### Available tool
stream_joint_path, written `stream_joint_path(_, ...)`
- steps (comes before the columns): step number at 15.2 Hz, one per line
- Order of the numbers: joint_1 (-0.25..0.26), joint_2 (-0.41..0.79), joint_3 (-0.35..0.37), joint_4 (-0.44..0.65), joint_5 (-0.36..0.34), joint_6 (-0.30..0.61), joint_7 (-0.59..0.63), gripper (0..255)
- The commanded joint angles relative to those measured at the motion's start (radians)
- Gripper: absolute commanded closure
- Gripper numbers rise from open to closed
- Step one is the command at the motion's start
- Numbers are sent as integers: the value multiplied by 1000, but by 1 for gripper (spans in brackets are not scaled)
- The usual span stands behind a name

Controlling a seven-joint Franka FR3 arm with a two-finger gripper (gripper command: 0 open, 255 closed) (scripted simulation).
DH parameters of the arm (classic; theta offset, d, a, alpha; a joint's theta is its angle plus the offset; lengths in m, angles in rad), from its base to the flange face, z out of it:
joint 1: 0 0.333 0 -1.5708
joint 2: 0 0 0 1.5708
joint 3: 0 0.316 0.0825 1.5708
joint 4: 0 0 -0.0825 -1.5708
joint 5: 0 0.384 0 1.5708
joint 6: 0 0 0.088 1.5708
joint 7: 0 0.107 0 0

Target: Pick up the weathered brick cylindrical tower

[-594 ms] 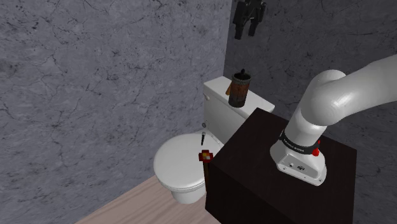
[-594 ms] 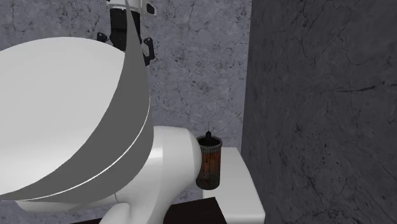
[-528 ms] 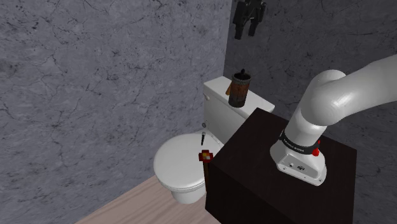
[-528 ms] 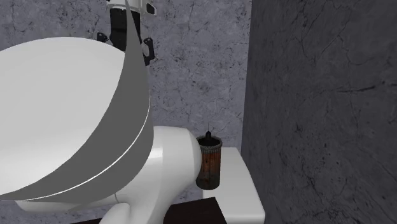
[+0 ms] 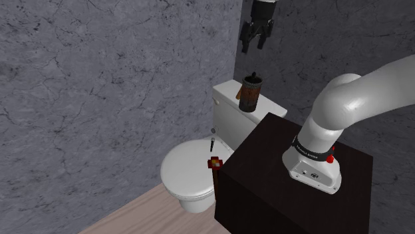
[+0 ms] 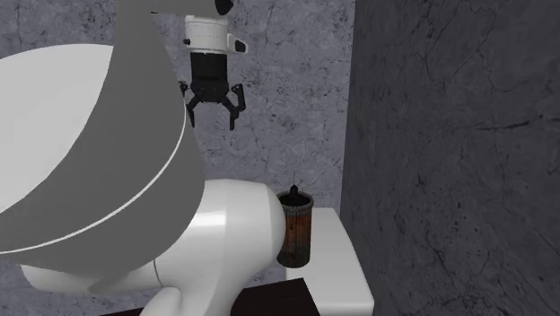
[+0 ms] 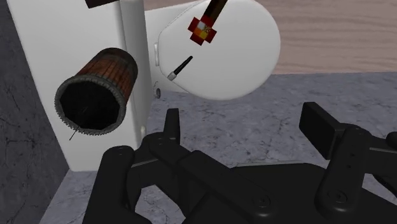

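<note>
While your black two-finger claw point(image 5: 255, 44) hangs spread and empty well above, the rusty-brown brick cylindrical tower point(image 5: 251, 94) stands upright, axis vertical, on the white toilet tank lid point(image 5: 228, 90), open air overhead.

Open air between pincer point(image 5: 255, 45) and brick tower point(image 5: 251, 93); walls point(image 5: 319, 46) close behind.

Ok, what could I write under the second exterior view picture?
Open black gripper hangs high by the grey wall, brick tower standing upright on the white toilet tank below.
</note>
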Motion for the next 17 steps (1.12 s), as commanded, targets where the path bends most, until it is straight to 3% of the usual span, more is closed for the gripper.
stream_joint_path(1,-25,29,-15,-28,-20,67,9,0)
stream_joint_path(17,-223,368,-163,-122,-154,579,92,0)
